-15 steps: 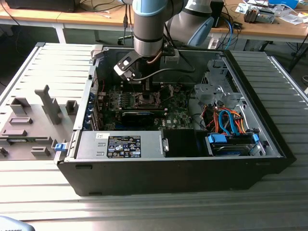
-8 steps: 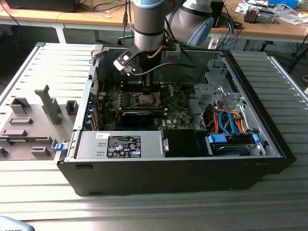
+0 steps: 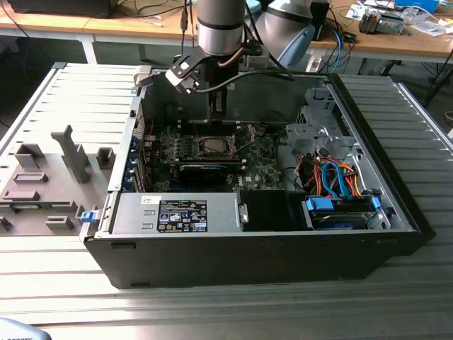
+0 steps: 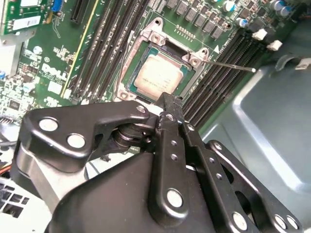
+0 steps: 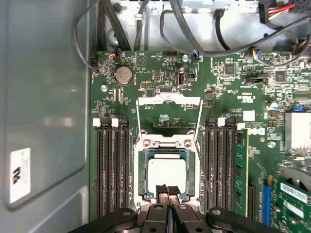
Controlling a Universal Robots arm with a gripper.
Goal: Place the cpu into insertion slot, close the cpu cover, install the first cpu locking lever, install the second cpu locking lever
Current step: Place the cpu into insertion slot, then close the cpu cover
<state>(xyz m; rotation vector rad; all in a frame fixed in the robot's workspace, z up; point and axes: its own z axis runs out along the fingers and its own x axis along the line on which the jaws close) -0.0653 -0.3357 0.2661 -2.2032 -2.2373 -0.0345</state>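
The gripper hangs with fingers pinched together on nothing at the edge of the insertion slot opposite the open cpu cover; the cpu lies seated there, in the middle of the motherboard; dip too low and those tips could scrape or skew it.

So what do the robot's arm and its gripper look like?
The arm is a round, shiny silver-grey tube that turns black lower down. The gripper is made of flat black metal bars joined by round silver pins, with two slim black fingers at the tip.
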